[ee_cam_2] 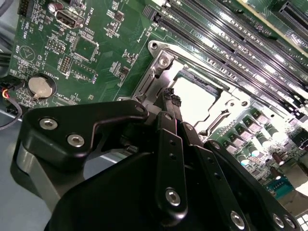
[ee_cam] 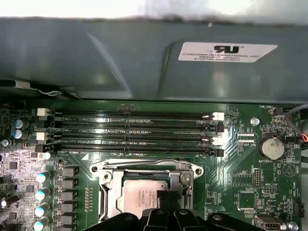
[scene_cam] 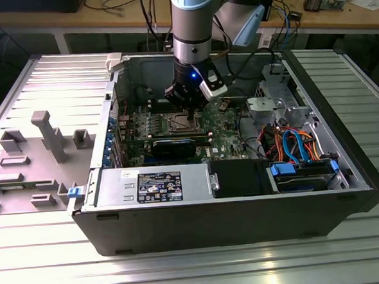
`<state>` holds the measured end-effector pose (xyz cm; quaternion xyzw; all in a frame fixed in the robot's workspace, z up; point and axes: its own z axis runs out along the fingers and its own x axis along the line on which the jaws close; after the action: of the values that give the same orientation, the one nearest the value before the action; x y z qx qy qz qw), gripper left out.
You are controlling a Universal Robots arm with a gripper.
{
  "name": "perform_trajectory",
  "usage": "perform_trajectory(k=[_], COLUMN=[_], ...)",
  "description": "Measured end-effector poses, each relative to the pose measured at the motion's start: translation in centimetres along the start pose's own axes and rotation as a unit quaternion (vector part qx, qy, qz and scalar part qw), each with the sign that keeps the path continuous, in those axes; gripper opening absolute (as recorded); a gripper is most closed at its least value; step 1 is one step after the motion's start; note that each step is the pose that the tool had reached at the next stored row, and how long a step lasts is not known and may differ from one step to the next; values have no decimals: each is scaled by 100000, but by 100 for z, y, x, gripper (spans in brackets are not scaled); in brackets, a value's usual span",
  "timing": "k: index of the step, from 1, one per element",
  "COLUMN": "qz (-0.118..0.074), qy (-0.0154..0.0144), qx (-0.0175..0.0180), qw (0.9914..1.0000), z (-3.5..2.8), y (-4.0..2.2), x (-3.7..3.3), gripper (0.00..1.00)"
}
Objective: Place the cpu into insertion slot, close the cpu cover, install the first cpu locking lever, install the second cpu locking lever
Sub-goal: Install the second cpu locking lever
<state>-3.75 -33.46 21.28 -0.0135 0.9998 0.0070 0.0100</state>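
One cpu (ee_cam: 144, 196) sits in one insertion slot (ee_cam: 107, 202); four memory slots (ee_cam: 134, 131), one coin battery (ee_cam: 271, 147), one gripper (ee_cam_2: 169, 98).

The arm (scene_cam: 192, 26) reaches straight down, its black claw (ee_cam_2: 171, 98) pointing downward, fingertips pinched together.
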Motion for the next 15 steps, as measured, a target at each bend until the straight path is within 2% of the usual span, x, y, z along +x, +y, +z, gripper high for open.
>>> perform_trajectory(k=[12,15], qz=[3,0], qy=[3,-2], qx=[4,3], qw=[100000,100000], z=[-5,-60], y=[-2,0], x=[1,-1], gripper=[11,11])
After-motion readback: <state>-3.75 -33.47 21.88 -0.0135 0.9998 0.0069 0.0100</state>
